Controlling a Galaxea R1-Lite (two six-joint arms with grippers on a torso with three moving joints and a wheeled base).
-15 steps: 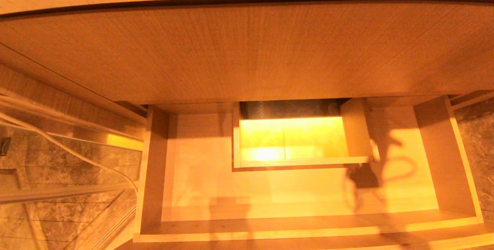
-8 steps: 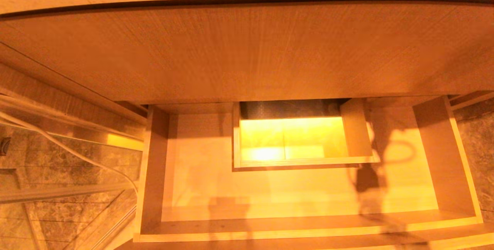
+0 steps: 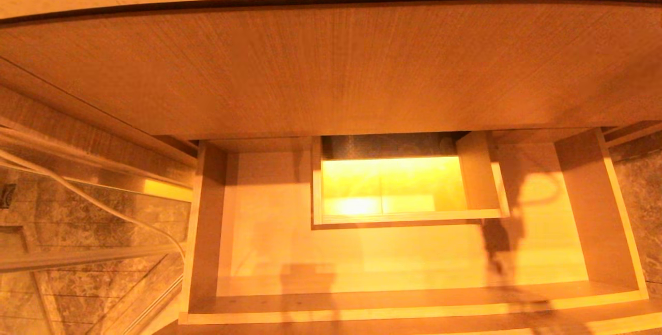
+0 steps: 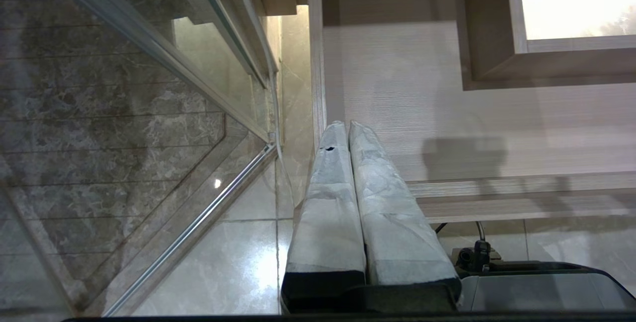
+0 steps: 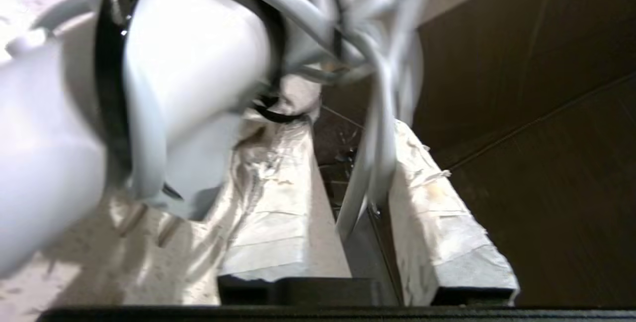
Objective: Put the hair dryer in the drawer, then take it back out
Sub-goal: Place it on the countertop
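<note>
Right gripper [image 5: 348, 163] is opening with nothing in it, and no hair dryer hangs above the open drawer [image 3: 414, 319].

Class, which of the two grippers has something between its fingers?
Neither: the right gripper is opening, with nothing between its fingers. The left gripper has its fingers pressed together, empty.

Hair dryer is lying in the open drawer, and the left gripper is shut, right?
No. The head view shows the open drawer with no hair dryer in it; the right wrist view shows no hair dryer at the right gripper. The left gripper is shut.
</note>
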